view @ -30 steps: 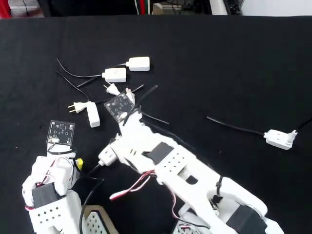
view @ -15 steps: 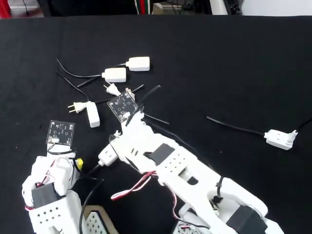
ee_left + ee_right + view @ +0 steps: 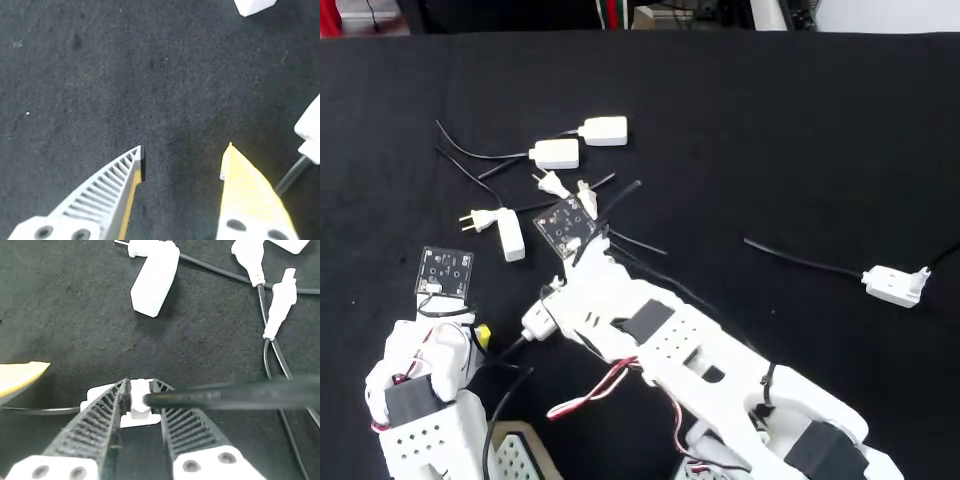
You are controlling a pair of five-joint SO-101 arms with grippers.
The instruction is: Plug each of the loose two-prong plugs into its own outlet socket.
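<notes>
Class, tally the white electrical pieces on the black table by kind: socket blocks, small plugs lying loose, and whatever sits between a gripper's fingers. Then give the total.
White socket blocks: 4
Small white plugs lying loose: 3
White piece with a black cable, gripped by the right gripper, kind unclear: 1
Total: 8

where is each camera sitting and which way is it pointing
High view: fixed above the arms' side, looking down over the black table; the left arm and right arm show.
Left wrist view: on the left arm's wrist, facing down at the tabletop; its open left end effector shows.
Right wrist view: on the right arm's wrist, facing the table; its right end effector is shut on a white corded piece.
Shared: high and right wrist views both show the white block and a loose plug.
</notes>
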